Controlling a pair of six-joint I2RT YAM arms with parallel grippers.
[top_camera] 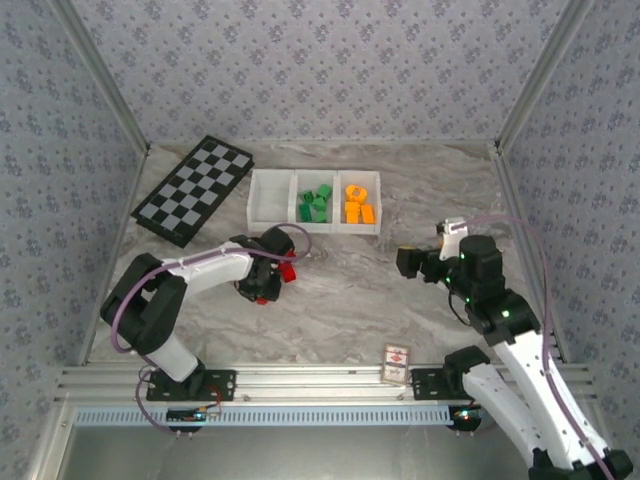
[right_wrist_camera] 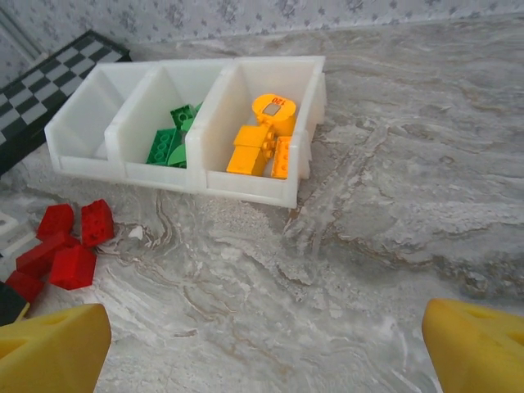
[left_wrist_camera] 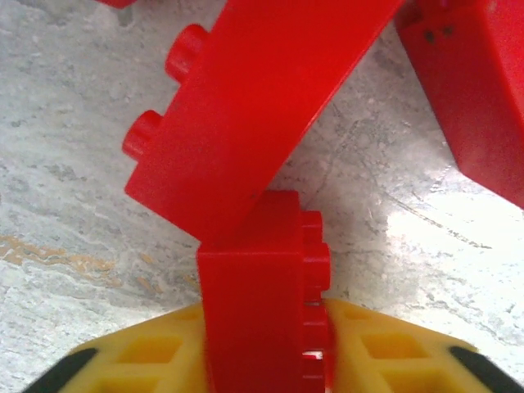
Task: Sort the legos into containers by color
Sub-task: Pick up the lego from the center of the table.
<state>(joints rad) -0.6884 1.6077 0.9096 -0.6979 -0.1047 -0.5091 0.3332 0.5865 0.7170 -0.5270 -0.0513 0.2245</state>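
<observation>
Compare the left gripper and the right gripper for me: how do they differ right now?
The left gripper is shut on a red lego; the right gripper is open and holds nothing. The left gripper is down among loose red legos; the right gripper is over bare table, facing the containers. Both have yellow fingers.

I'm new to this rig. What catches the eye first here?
Bright red bricks lie loose on the table near the left gripper, which pinches one red brick. The white tray behind holds green bricks in its middle bin, orange bricks in its right bin.
</observation>
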